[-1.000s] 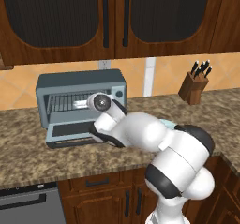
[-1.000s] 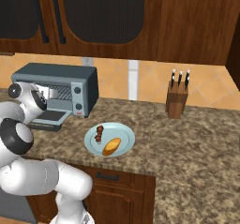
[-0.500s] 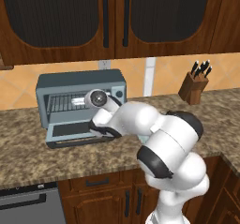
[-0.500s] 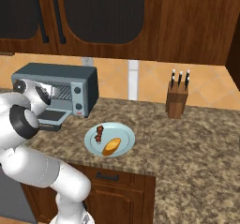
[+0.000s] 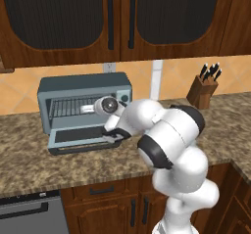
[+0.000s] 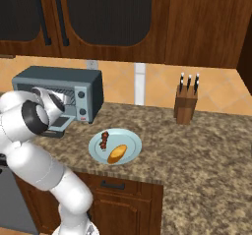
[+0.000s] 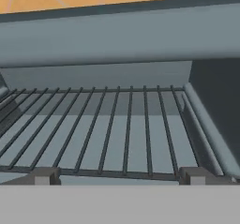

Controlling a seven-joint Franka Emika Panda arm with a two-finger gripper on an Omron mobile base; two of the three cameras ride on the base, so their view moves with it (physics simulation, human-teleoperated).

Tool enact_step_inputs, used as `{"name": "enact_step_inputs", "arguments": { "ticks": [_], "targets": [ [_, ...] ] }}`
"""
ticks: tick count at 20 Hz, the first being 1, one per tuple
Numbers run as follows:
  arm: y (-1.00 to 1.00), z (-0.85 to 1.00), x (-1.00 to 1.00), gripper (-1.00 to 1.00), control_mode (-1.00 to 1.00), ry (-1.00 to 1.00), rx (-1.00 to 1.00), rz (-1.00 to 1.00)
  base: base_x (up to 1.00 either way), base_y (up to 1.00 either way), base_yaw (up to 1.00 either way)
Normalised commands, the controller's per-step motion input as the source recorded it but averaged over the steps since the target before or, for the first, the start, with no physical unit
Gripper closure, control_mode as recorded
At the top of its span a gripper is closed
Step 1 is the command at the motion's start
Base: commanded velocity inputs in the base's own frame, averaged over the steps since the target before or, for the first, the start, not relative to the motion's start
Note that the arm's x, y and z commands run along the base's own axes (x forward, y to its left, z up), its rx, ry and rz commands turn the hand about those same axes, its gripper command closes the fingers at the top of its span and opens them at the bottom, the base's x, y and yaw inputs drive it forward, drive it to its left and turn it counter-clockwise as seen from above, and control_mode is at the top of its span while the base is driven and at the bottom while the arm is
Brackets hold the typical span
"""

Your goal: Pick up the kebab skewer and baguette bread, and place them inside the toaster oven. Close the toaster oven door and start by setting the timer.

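Observation:
The grey-blue toaster oven (image 5: 83, 88) stands on the counter with its door (image 5: 73, 136) dropped open and flat. My gripper (image 5: 115, 135) hovers over the right end of that door, facing the oven mouth. In the hand view the gripper (image 7: 117, 177) is open, nothing between its fingertips (image 7: 44, 176), and the wire rack (image 7: 112, 129) lies bare just ahead. To the right of the toaster oven (image 6: 59, 89), a pale blue plate (image 6: 130, 139) holds the kebab skewer (image 6: 104, 140) and the golden baguette bread (image 6: 117, 153) side by side.
A wooden knife block (image 6: 187, 103) stands at the back right of the granite counter (image 6: 197, 150). Dark wood cabinets (image 5: 122, 17) hang above the oven. The oven's two knobs (image 6: 81, 101) sit on its right panel. My arm's bulk (image 5: 166, 135) stands in front of the oven, left of the plate.
My elbow and forearm have swung round while the hand stayed at the oven mouth, shifting slightly. The gripper stays open. Skewer and bread have not moved.

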Motion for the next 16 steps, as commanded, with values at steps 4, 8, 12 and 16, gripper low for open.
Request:
{"name": "enact_step_inputs", "arguments": {
  "ticks": [4, 8, 12, 16],
  "targets": [
    [0.02, -0.21, 0.08, -1.0, -1.0, -0.03, 0.07, 0.0, 0.0, 0.0, 0.0],
    [0.07, -0.02, 0.09, -1.0, -1.0, -0.02, 0.07, 0.0, 0.0, 0.0, 0.0],
    [0.12, 0.0, 0.12, -1.0, -1.0, 0.0, 0.04, 0.0, 0.0, 0.0, 0.0],
    [0.11, 0.02, 0.14, -1.0, -1.0, 0.0, 0.0, 0.0, 0.0, 0.0, 0.0]
  ]
}}
